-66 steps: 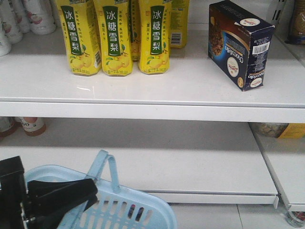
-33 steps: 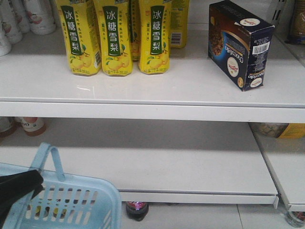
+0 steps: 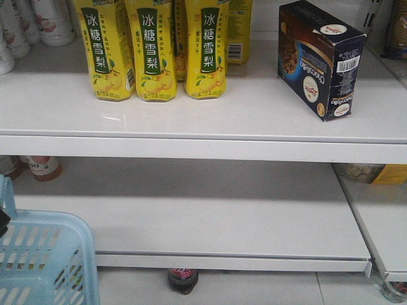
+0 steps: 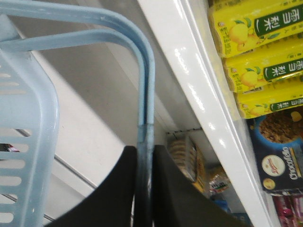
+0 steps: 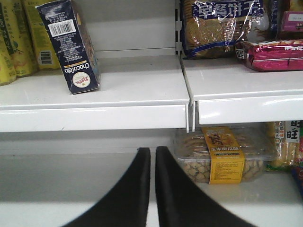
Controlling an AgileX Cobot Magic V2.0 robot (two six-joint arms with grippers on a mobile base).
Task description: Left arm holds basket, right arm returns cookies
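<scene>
Basket sits at the far left, low, in front of the bottom shelf, only its right part in the front view. Light blue, slotted sides. In the left wrist view, left gripper is clamped on the basket's swing handle: both black fingers pinch the blue bar, no gap visible.

Upper shelf, left to middle: three yellow drink bottles upright in a row near the front edge, more behind them. White bottles at the top left corner.

Under the bottom shelf, roughly centre, the dark lower end of a bottle shows on the floor.

Right of the yellow bottles, well apart from them: cookies on the upper shelf, dark navy box standing on a narrow side, turned at an angle, barcode facing up-right. Nothing is touching it.

Right gripper in its wrist view: black fingers nearly pressed together, thin slit between them, holding nothing. It is below the level of the cookies' shelf, with the box up and to the left in that view. A clear tub of snacks with a yellow label sits on the lower shelf just right of the fingers.
</scene>
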